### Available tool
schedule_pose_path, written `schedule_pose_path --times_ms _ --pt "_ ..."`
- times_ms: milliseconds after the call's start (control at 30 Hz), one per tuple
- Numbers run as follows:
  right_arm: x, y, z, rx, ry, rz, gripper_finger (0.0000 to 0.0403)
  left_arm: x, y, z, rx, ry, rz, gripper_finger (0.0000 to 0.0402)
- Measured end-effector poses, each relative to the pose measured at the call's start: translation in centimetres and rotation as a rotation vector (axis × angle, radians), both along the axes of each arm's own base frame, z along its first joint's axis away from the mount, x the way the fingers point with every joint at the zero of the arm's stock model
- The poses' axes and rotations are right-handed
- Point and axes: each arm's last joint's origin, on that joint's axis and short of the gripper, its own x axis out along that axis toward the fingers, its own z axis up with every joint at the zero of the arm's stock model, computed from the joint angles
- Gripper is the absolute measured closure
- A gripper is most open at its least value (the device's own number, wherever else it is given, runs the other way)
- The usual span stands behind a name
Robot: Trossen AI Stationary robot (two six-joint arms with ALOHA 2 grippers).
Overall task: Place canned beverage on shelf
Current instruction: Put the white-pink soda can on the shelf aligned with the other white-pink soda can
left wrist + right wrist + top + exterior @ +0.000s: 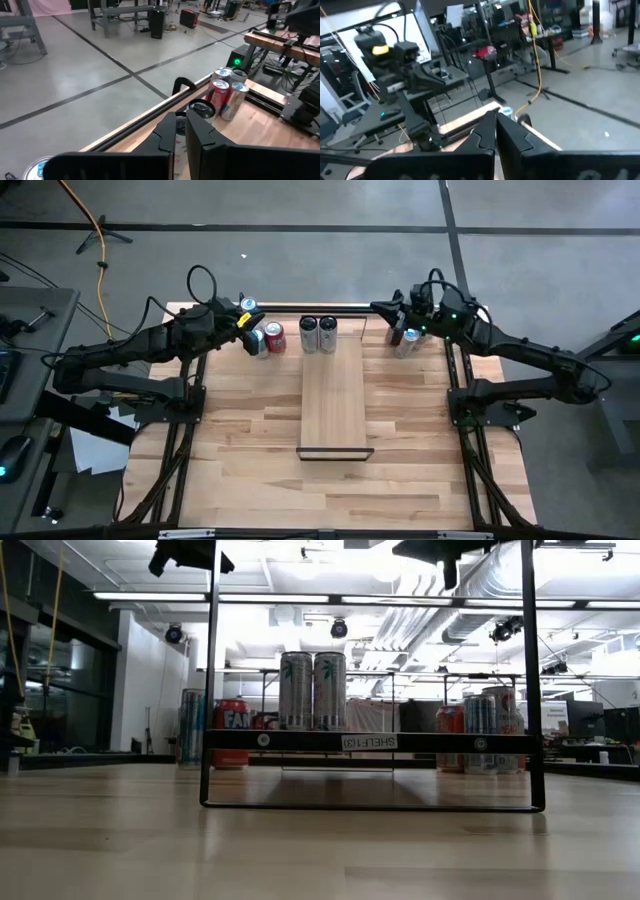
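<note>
The shelf (332, 398), a long pale plank on a thin dark frame, stands mid-table; the low view shows its plank (450, 741) raised. Two silver cans (317, 333) stand on its far end (312, 690). A red can (275, 337) and a silver can (259, 346) stand on the table left of the shelf. My left gripper (250, 326) hovers beside them, its fingers (167, 131) a narrow gap apart and empty. More cans (404, 340) stand right of the shelf. My right gripper (392, 313) is above them, shut and empty (496, 131).
Another can (247, 304) stands at the table's far edge behind my left gripper, its top showing in the left wrist view (37, 167). The near half of the shelf plank and the tabletop (330, 490) in front of it are bare. Dark rails (180, 440) run along both table sides.
</note>
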Motion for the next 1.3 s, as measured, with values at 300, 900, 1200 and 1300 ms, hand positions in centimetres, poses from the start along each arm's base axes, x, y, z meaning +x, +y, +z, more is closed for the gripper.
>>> schedule_pose_path --times_ms 300,900,1200,1300 --pt "0.9 -2.3 0.9 0.075 0.243 -0.131 0.0391 0.0 0.0 0.0 0.015 0.014 -0.005 0.0402" --pt "-2.5 -5.4 -3.3 0.462 0.913 -0.708 0.0117 0.0 0.0 0.0 0.056 0.053 -0.019 0.0401" --pt "-5.0 -6.4 -5.6 0.651 0.859 -1.051 0.0082 0.0 0.0 0.0 0.055 0.053 -0.019 0.0402" --pt "-5.4 -7.3 -7.7 0.724 0.821 -1.049 0.0082 0.0 0.0 0.0 0.056 0.052 -0.019 0.0402"
